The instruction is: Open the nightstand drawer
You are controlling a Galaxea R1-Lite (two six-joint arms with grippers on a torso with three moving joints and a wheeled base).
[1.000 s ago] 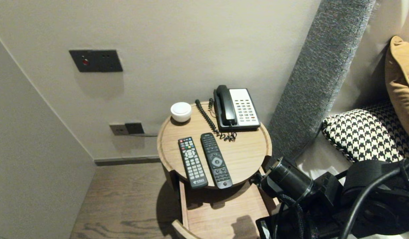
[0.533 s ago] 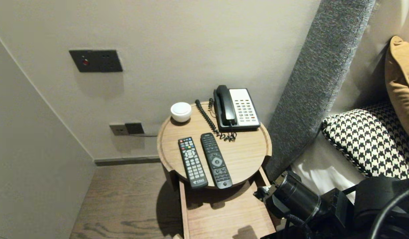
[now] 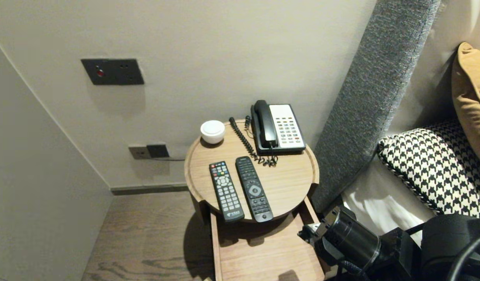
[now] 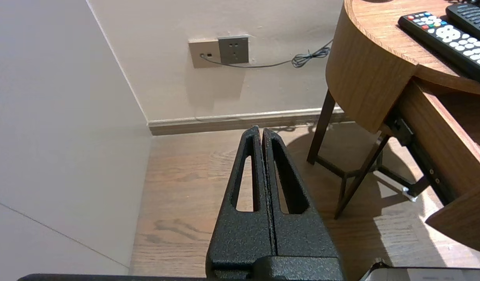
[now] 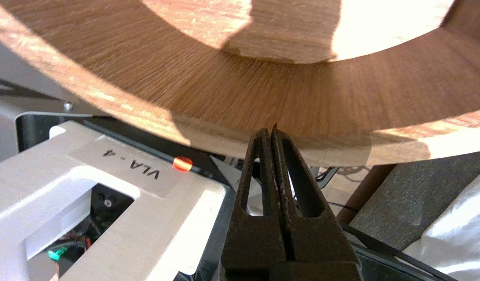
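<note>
here, the right gripper [image 5: 271,130] sat at the open drawer [image 3: 263,253] of the round bedside table [image 3: 290,179].
its fingers were pressed together on nothing, tips just at the lower edge of the drawer's curved front [image 5: 240,97]; whether they touched could not be told. the step looked like lining up on that front. any next move would call for a straight, steady line along the slides, so as not to shake the remotes [image 3: 225,191] on top. the left gripper [image 4: 262,130], fingers together too, hung parked above the floor [image 4: 177,183] beside the table.

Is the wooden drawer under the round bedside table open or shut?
Open: the wooden drawer stands pulled out from under the round wooden tabletop, its inside floor showing. Right gripper sits by its curved front.
</note>
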